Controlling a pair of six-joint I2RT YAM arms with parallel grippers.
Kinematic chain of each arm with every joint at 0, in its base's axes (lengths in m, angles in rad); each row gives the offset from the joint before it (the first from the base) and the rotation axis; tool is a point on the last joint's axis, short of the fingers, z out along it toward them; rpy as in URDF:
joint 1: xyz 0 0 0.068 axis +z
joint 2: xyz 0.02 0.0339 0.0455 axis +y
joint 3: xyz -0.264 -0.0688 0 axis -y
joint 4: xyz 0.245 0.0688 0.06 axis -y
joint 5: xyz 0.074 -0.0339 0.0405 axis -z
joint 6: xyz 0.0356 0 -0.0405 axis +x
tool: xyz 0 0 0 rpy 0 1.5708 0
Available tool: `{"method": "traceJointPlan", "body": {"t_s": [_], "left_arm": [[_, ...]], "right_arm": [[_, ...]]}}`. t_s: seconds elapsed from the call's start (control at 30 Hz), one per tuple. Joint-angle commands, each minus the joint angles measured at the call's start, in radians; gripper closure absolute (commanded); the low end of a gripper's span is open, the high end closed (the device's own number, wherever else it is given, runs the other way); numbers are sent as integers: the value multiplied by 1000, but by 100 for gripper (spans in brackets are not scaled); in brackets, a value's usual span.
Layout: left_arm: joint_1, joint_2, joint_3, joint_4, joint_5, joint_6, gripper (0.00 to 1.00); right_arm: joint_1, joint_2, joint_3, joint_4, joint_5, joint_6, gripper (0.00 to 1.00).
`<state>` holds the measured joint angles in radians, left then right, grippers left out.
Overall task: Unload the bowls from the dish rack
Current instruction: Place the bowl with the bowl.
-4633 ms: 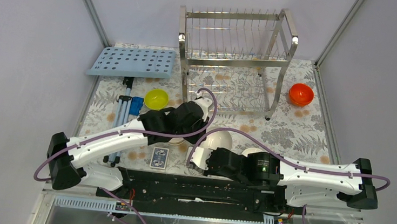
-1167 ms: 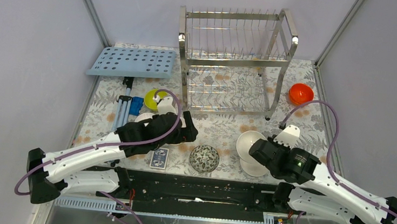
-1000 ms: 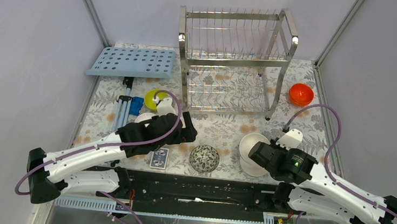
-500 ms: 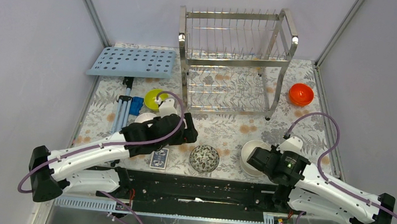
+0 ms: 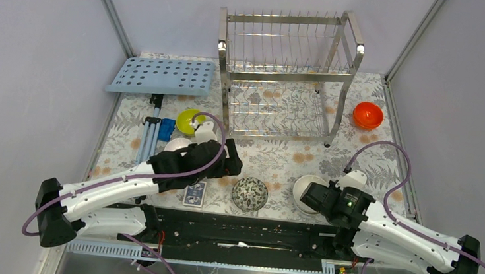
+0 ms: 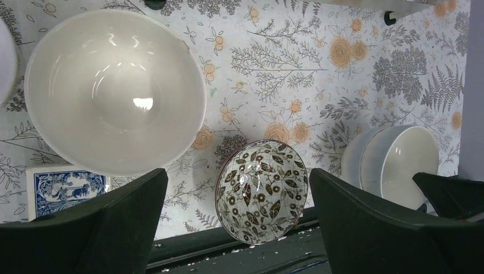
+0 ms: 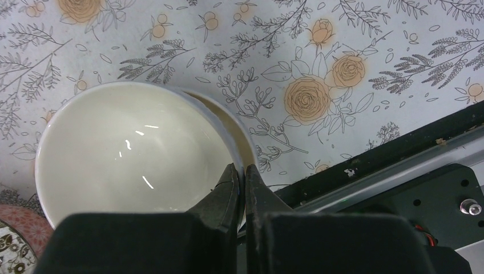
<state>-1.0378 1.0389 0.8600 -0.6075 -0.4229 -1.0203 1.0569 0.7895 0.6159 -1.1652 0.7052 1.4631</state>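
The rack (image 5: 285,74) at the far side of the table (image 5: 357,161) shows no bowls on either tier, so the unloading looks all but done. The step in hand appears to be setting down what seems the last bowl. The right gripper (image 7: 240,181) is closed on the near rim of a white bowl (image 7: 131,148). That bowl sits nested, off-centre, in a second white bowl (image 7: 242,137) at the front right of the table; whether it rests fully there cannot be told. The left gripper (image 6: 237,171) hangs wide open and empty above a patterned bowl (image 6: 262,191) and another white bowl (image 6: 114,91) at the front middle. A yellow-green bowl (image 5: 190,120) lies left of the rack and an orange bowl (image 5: 367,115) right of it. Next, the right jaws should part to free the rim. The gripper should then lift straight up, so that its fingers neither drag nor tip the nested pair.
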Motion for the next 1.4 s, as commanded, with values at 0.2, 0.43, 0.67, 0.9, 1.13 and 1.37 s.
{"method": "traceJointPlan", "body": {"t_s": [0.2, 0.43, 0.67, 0.9, 1.13, 1.37], "left_arm": [[1, -7, -22, 46, 6, -1, 1], [1, -8, -24, 46, 9, -3, 1], [1, -5, -25, 49, 16, -2, 1], [0, -3, -21, 52, 23, 7, 1], [1, 4, -19, 72, 53, 33, 1], [1, 12, -7, 111, 106, 72, 1]], "right_arm": [[-8, -19, -17, 27, 4, 47, 99], [-8, -24, -15, 35, -5, 38, 77], [-8, -33, 5, 28, -3, 26, 66], [-8, -20, 71, -16, 26, 3, 54], [-8, -41, 103, -54, 85, -2, 50], [-8, -26, 128, -84, 122, -7, 51]]}}
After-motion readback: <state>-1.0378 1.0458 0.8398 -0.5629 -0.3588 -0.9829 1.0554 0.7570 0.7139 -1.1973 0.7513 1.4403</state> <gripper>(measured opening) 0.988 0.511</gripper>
